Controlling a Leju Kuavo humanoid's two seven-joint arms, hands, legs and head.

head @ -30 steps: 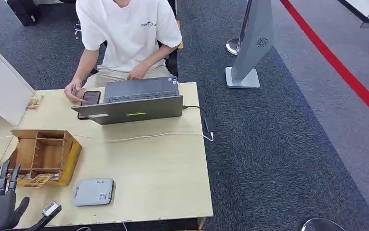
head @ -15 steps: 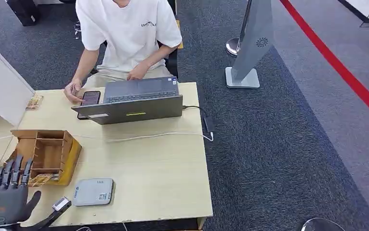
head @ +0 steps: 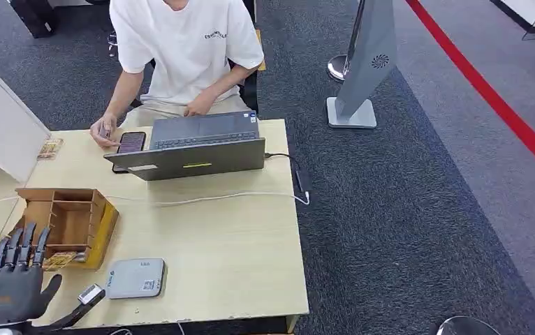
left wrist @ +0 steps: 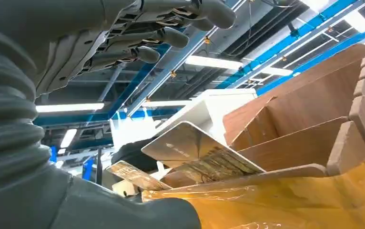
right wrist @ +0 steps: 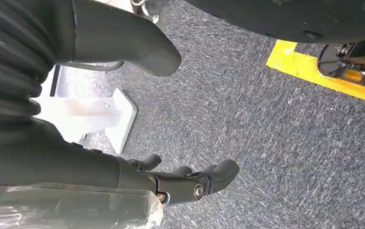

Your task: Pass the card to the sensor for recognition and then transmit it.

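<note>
left hand (head: 15,283) nudged forward, near card holder (head: 69,225)

Dark grey carpet (head: 404,209) covers the floor, crossed at upper right by a diagonal red stripe (head: 488,91). A light wooden table (head: 230,258) fills the lower left, with a white cabinet (head: 3,125) at the left edge; a grey stand (head: 364,70) on a flat base sits top centre beside a round chrome base (head: 338,68). The left wrist view shows ceiling strip lights (left wrist: 209,61) among blue beams (left wrist: 285,43).

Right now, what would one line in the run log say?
left hand: open, beside wooden card box | cards: in box | right hand: hanging over floor
</note>
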